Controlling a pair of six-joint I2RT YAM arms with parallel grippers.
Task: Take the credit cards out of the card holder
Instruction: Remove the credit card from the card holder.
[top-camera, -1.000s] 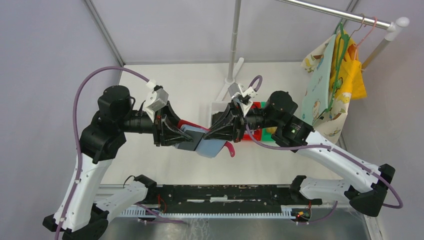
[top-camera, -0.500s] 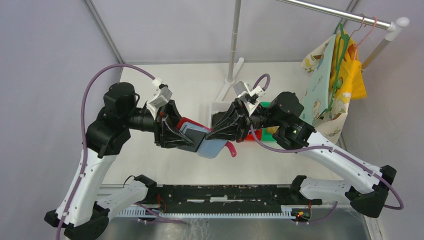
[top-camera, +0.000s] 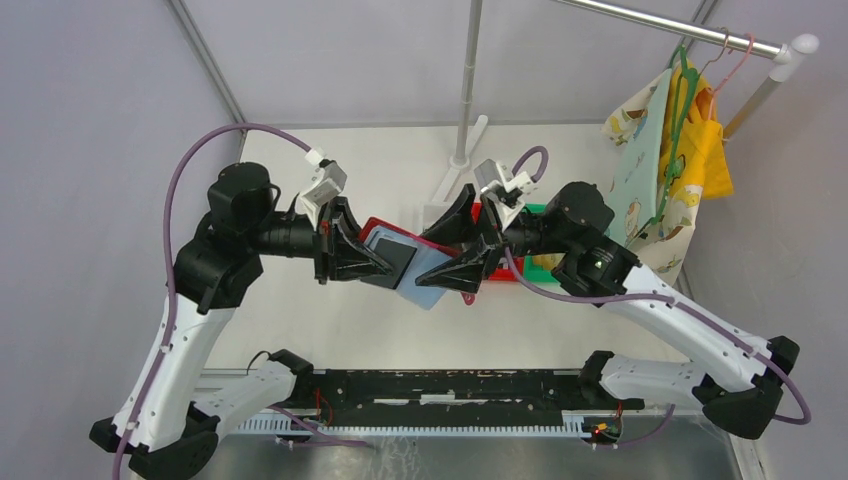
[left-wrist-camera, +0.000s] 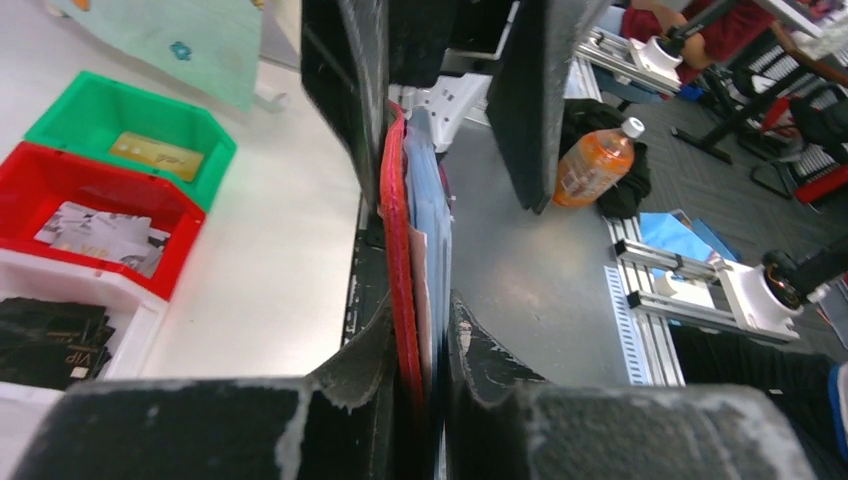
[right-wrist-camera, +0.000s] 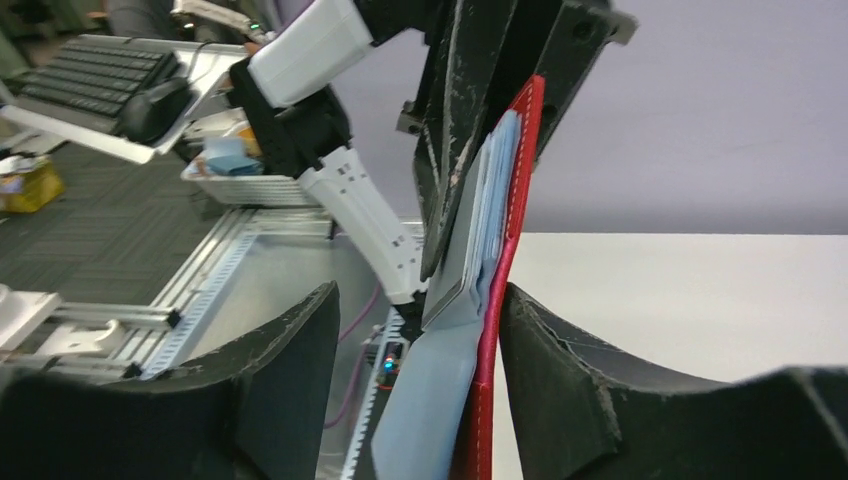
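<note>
The card holder (top-camera: 425, 275), red outside and grey-blue inside, hangs open in the air between the two arms. My left gripper (top-camera: 378, 262) is shut on its left edge, and the left wrist view shows the red cover (left-wrist-camera: 405, 300) pinched edge-on between the jaws. A dark flat rectangle (top-camera: 395, 262), possibly a card, lies on the holder's inside face. My right gripper (top-camera: 443, 248) stands open around the holder's right half (right-wrist-camera: 480, 330); its right finger is close beside the red cover. Credit cards lie in the bins: golden (left-wrist-camera: 155, 155), silvery (left-wrist-camera: 100, 230), dark (left-wrist-camera: 50, 335).
Green (left-wrist-camera: 60, 110), red (left-wrist-camera: 30, 180) and white (left-wrist-camera: 140, 320) bins stand in a row behind the right arm. A pole stand (top-camera: 465, 130) rises at the back middle. Cloths (top-camera: 660, 150) hang from a rail at the right.
My right gripper has opened and let go of the holder's flap. The left gripper has closed tighter on the holder, which has lifted and turned slightly.
</note>
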